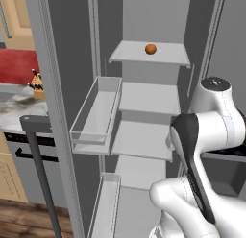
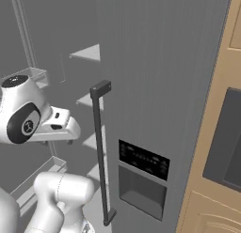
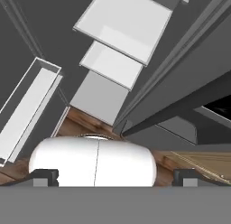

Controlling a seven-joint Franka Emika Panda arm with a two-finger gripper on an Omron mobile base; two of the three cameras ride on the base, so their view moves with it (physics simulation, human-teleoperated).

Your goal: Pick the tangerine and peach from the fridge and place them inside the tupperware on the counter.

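- Tangerine (image 1: 150, 49), a small orange fruit, sits alone on the fridge's (image 1: 62, 88) top shelf (image 1: 149, 54).
- We see our claw (image 3: 113, 175) spread wide, holding nothing, aimed down at the lower shelves.
- The fruit lies well above and beyond it.
- Our long upward reach risks clipping the door bin (image 1: 96, 112).

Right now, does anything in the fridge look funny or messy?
Nothing looks spilled or broken. The fridge stands open, and one small orange fruit sits alone on its top shelf. The shelves below and the clear door bin hold nothing that I can see, so it looks bare, not messy.
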